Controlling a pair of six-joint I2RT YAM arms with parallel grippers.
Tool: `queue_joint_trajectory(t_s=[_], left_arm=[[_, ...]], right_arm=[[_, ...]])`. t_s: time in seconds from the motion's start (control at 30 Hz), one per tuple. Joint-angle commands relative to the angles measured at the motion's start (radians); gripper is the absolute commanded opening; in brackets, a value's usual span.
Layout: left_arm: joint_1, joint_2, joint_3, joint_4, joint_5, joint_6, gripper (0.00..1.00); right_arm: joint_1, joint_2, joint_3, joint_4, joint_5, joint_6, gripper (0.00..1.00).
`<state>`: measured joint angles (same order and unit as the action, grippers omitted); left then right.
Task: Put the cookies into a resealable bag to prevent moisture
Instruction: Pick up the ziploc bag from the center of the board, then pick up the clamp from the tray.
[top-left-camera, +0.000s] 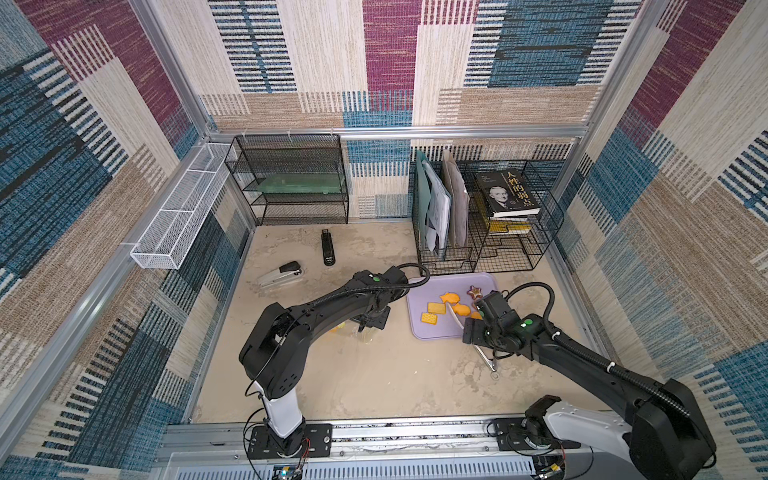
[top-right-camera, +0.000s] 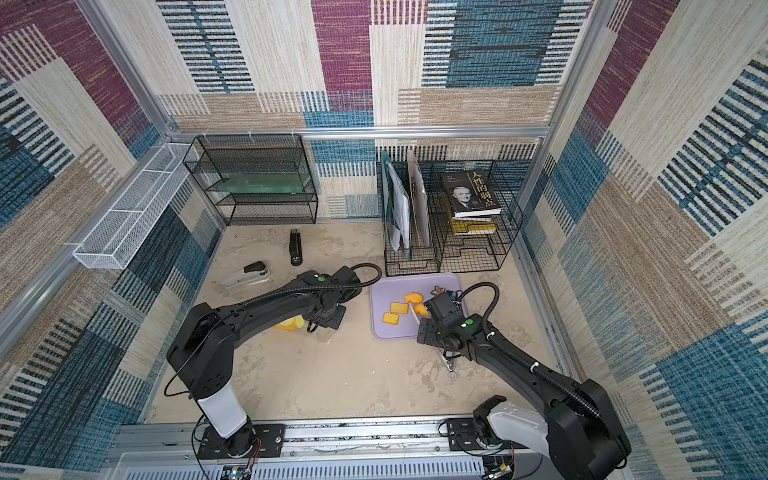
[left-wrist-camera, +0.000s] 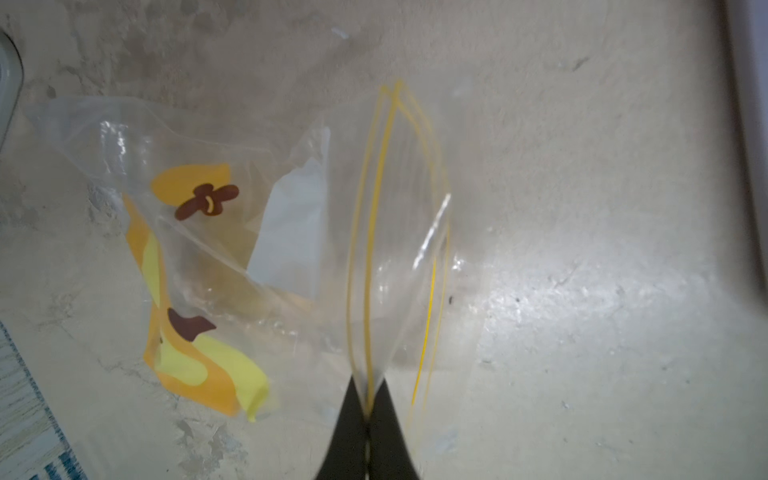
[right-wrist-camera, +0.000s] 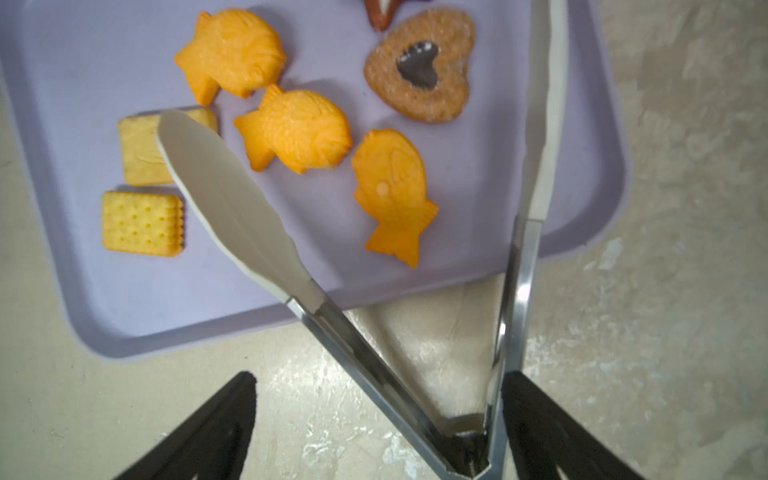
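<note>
Left wrist view first: the left end effector (left-wrist-camera: 368, 415) was seen pressed together, with the yellow-lined zip edge of the resealable bag (left-wrist-camera: 257, 249) pinched between its two black tips. That edge was held up while the rest of the bag was left slumped and crumpled on the counter (left-wrist-camera: 582, 249), its yellow-orange print and white patch off to one side.

Over in the right wrist view, the right end effector (right-wrist-camera: 380, 376) was spread wide. The hinge end of the tongs (right-wrist-camera: 332, 328) was sat between the fingers, right up against one of them and well clear of the other, so it wasn't really clamped. The tongs were splayed in a V with the white tips reaching over the lilac tray (right-wrist-camera: 83, 291). One tip was laid across a pale square cookie and the other was run along near the tray's rim.

The cookies (right-wrist-camera: 303, 129) were all found on the tray: three orange fish, two yellowish squares, a brown heart with a dark centre, and a dark one cut off by the frame.

In both top views the tray was seen just in front of the wire file rack (top-left-camera: 490, 249), with the bag on the counter beside it, mostly hidden under the left arm's wrist.
</note>
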<state>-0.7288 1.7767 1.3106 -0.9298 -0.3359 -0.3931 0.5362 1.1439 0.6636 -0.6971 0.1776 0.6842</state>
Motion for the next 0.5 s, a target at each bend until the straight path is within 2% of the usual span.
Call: queue_joint_trajectory(t_s=[0.0, 0.27, 0.47], left_arm=[[0.004, -0.010, -0.008, 0.030, 0.005, 0.005, 0.00], [0.027, -0.008, -0.019, 0.089, 0.030, 0.048, 0.00], [0.042, -0.019, -0.028, 0.129, 0.053, 0.065, 0.00]], right_arm=[[0.023, 0.008, 0.010, -0.079, 0.063, 0.115, 0.95], [0.133, 0.004, 0.056, -0.215, 0.130, 0.208, 0.95], [0.133, 0.087, 0.056, -0.296, 0.161, 0.264, 0.95]])
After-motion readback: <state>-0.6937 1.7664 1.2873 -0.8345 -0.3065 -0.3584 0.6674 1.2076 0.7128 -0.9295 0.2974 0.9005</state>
